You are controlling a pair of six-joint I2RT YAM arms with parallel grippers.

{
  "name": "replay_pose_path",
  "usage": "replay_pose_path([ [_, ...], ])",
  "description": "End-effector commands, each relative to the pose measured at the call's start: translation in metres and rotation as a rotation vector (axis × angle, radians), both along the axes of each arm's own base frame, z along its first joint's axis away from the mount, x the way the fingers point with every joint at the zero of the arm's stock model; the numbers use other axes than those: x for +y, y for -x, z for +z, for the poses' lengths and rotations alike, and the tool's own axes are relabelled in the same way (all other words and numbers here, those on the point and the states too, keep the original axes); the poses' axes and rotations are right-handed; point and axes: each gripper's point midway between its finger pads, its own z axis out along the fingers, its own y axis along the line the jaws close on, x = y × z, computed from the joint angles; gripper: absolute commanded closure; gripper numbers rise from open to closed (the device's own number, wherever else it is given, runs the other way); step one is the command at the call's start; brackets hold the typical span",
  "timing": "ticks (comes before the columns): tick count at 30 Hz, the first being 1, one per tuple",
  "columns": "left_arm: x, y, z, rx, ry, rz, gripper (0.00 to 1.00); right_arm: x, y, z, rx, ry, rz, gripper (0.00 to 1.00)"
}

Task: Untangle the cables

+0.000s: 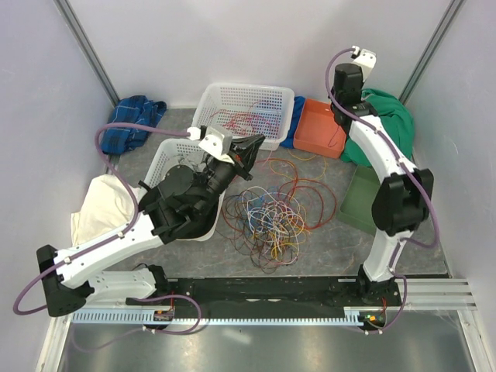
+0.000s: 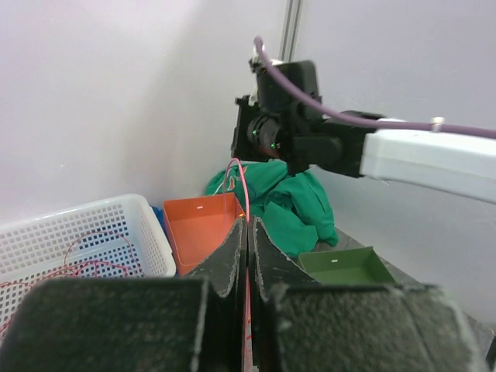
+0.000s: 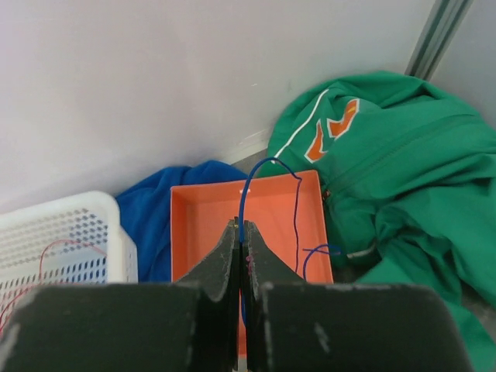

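The cables [image 1: 271, 217] lie as a loose many-coloured tangle on the grey table in front of the arms. My left gripper [image 1: 248, 149] hangs high above the tangle's far left edge. In the left wrist view this gripper [image 2: 248, 226] is shut on a thin red cable [image 2: 242, 186] that loops up past the fingertips. My right gripper [image 3: 241, 226] hovers over the orange tray [image 3: 201, 225] at the back right. It is shut on a blue cable [image 3: 267, 163] that arches up and drops into the tray.
A white basket [image 1: 232, 93] with red wires stands at the back. Under the left arm is a second white basket [image 1: 164, 155]. A green tray [image 1: 360, 198] and a green garment [image 1: 391, 116] lie right. Blue cloth [image 1: 136, 120] and cream cloth [image 1: 101, 205] lie left.
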Motion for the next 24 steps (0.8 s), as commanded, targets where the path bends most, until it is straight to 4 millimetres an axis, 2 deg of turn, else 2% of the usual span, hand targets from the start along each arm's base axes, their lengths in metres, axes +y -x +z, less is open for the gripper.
replay_pose_path([
  [1,0.011,-0.006,0.001,-0.027,0.020,0.054,0.98,0.008,-0.045,0.012,-0.089,-0.096,0.055,1.00],
  [3,0.008,-0.007,-0.005,-0.022,0.011,0.052,0.98,0.016,-0.057,0.000,-0.078,-0.133,0.092,1.00],
  [4,0.007,-0.008,-0.009,-0.017,0.006,0.053,0.98,0.020,-0.064,-0.019,-0.046,-0.137,0.107,1.00],
  [7,0.002,-0.012,-0.019,-0.002,-0.014,0.058,0.98,0.036,-0.072,-0.041,-0.014,-0.176,0.168,1.00],
  [8,0.002,-0.014,-0.020,0.000,-0.018,0.062,0.98,0.038,-0.071,-0.049,-0.002,-0.184,0.177,0.93],
  [9,0.000,-0.015,-0.020,0.002,-0.020,0.063,0.98,0.043,-0.070,-0.051,-0.002,-0.191,0.194,0.71],
  [10,0.000,-0.016,-0.020,0.005,-0.019,0.066,0.98,0.044,-0.063,-0.037,-0.034,-0.193,0.190,0.63],
  [11,0.000,-0.017,-0.020,0.008,-0.019,0.067,0.98,0.052,-0.057,-0.043,-0.049,-0.191,0.194,0.55],
  [12,0.000,-0.017,-0.016,0.008,-0.016,0.069,0.98,0.053,-0.052,-0.032,-0.088,-0.190,0.176,0.41],
  [13,-0.002,-0.019,-0.017,0.016,-0.020,0.073,0.98,0.055,-0.043,-0.009,-0.134,-0.193,0.177,0.35],
  [15,-0.002,-0.022,-0.013,0.028,-0.029,0.082,0.98,0.066,-0.030,0.005,-0.146,-0.192,0.179,0.25],
  [16,-0.005,-0.025,-0.014,0.036,-0.037,0.084,0.98,0.066,-0.020,0.022,-0.172,-0.197,0.171,0.24],
  [18,-0.006,-0.026,-0.010,0.038,-0.043,0.084,0.98,0.070,-0.003,0.024,-0.167,-0.202,0.166,0.21],
  [19,-0.006,-0.027,-0.010,0.063,-0.030,0.086,0.98,0.066,0.012,0.048,-0.213,-0.227,0.154,0.19],
  [20,-0.009,-0.029,-0.013,0.071,-0.041,0.089,0.98,0.066,0.022,0.039,-0.194,-0.228,0.154,0.16],
  [21,-0.008,-0.030,-0.004,0.066,-0.028,0.093,0.98,0.066,0.031,0.044,-0.205,-0.239,0.155,0.14],
  [22,-0.009,-0.032,-0.005,0.074,-0.042,0.098,0.98,0.064,0.049,0.067,-0.251,-0.256,0.167,0.13],
  [23,-0.010,-0.035,-0.003,0.076,-0.049,0.103,0.98,0.071,0.060,0.058,-0.234,-0.266,0.189,0.13],
  [24,-0.010,-0.036,0.013,0.064,-0.031,0.104,0.98,0.070,0.081,0.080,-0.279,-0.284,0.210,0.13],
])
